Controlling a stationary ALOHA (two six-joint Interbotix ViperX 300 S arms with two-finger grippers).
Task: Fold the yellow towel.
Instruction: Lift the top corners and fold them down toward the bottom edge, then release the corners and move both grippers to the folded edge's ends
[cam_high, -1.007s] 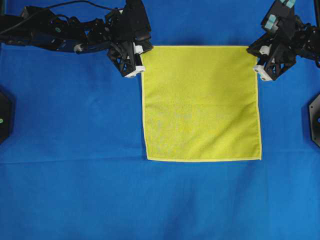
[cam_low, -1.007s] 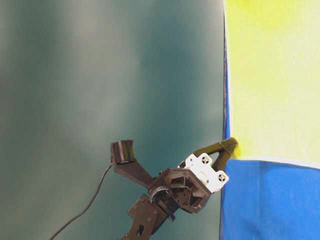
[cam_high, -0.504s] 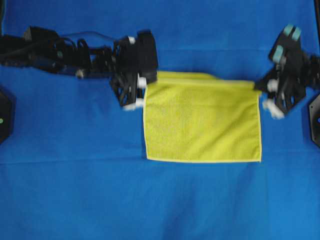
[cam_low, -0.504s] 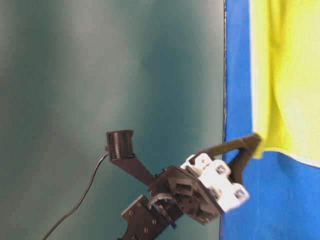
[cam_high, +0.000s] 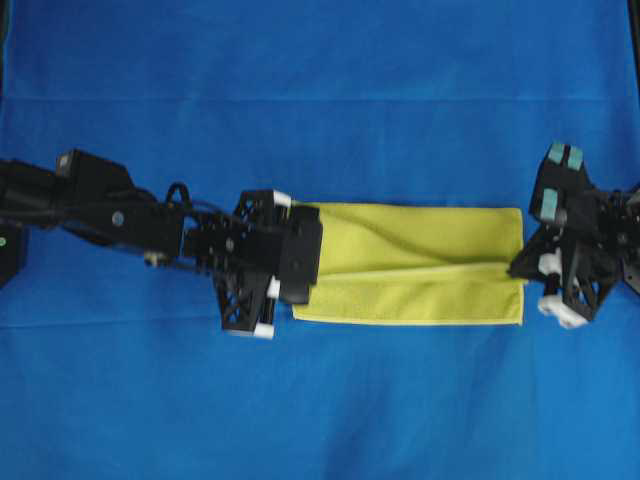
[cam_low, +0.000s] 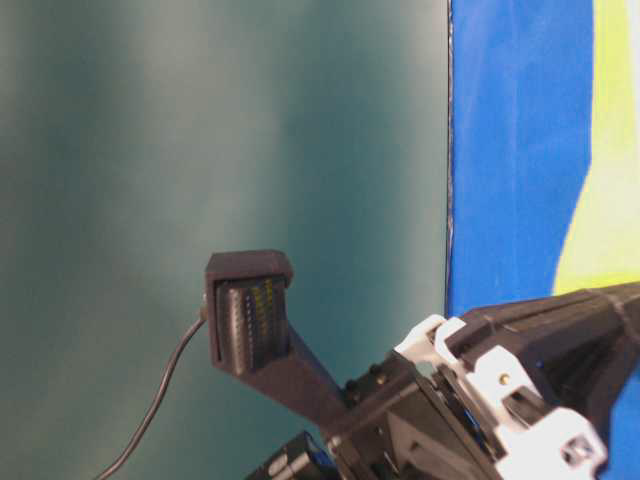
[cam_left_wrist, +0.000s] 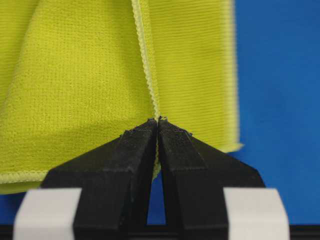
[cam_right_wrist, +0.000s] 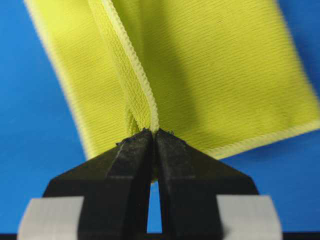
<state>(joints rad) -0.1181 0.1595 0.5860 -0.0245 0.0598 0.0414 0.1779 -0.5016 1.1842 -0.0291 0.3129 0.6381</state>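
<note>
On the blue cloth-covered table (cam_high: 320, 400), mid-fold: your two arms hold the square, bright yellow-green microfibre towel (cam_high: 420, 265) by its carried hem, one corner each, above the half that lies flat. Your left gripper (cam_left_wrist: 158, 122) is pinched tight on the paler stitched hem at the towel's left end, and your right gripper (cam_right_wrist: 152, 132) is clamped the same way on the hem at the right end — both wrist views show the black fingers (cam_left_wrist: 130, 150) meeting with only cloth between them.

From overhead the towel reads as a wide, shallow band at the table's middle, the carried layer draped over the lower one, with a diagonal crease running across it and the lower layer's front strip not yet covered.

What could spoil it from here, as a judgement:

- Uneven travel. If one arm leads the other, the carried hem lands skewed and the crease sets into the fold.
- Short placement — letting go before the carried hem meets the near hem leaves the halves mismatched.
- Thin grip. Each pinch takes only the hem's edge; a tug outward could slip a corner free.
- Low carry could drag the bottom layer and bunch it.
</note>
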